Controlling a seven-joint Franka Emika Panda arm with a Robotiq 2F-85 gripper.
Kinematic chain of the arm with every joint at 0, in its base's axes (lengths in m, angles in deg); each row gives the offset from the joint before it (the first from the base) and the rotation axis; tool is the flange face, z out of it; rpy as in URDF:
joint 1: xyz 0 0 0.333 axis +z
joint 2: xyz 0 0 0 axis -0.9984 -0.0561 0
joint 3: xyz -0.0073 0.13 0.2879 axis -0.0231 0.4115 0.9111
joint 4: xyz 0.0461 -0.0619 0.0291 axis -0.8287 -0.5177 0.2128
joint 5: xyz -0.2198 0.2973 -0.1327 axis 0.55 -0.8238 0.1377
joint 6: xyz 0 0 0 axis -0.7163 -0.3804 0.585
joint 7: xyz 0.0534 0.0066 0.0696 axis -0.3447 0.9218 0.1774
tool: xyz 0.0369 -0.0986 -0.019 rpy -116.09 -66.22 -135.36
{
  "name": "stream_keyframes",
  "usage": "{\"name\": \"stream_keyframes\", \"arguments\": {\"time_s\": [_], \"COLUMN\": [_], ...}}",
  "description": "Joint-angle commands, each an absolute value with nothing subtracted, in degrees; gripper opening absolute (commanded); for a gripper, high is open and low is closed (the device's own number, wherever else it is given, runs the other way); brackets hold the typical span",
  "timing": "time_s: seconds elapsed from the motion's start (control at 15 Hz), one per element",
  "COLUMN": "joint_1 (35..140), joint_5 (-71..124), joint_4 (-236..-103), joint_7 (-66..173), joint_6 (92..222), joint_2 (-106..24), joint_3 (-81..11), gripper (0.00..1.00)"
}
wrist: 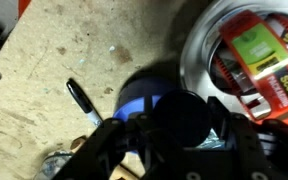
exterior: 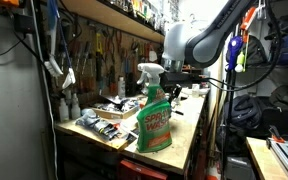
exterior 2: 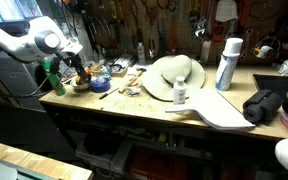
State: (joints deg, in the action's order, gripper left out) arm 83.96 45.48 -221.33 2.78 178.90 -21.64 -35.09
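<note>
In the wrist view my gripper (wrist: 174, 128) is closed around a black round cylinder-like object (wrist: 172, 108), with a dark finger on each side of it. It is held just above a blue round object (wrist: 134, 100) on the wooden workbench. A white bowl (wrist: 196, 45) holding red and green Scotch tape packs (wrist: 254, 60) lies right beside it. A black marker (wrist: 82, 100) lies on the bench to the other side. In both exterior views the gripper (exterior 2: 79, 70) (exterior: 176, 76) hangs low over the cluttered end of the bench, near a green spray bottle (exterior: 152, 112) (exterior 2: 51, 74).
A blue bowl (exterior 2: 97, 82) and small clutter sit by the gripper. Further along the bench are a white hat-like shape (exterior 2: 174, 72), a small white bottle (exterior 2: 180, 92), a white-and-blue spray can (exterior 2: 227, 62) and a black bag (exterior 2: 267, 105). Tools hang on the wall behind.
</note>
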Motion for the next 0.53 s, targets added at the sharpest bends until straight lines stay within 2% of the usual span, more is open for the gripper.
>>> {"name": "stream_keyframes", "arguments": {"time_s": [0.0,0.13,0.2,0.47], "joint_1": [91.3,90.7,85.6,80.3], "joint_5": [29.5,21.3,20.1,21.4], "joint_4": [-222.9,-218.0,-215.3,-204.3], "joint_7": [18.7,27.7,30.0,33.6], "joint_6": [173.2,163.8,159.7,142.3], "joint_2": [-15.4,-12.5,-12.2,-10.8], "joint_3": [-42.3,-44.2,-41.3,-41.3], "gripper": [0.31,0.31,0.31,0.31]}}
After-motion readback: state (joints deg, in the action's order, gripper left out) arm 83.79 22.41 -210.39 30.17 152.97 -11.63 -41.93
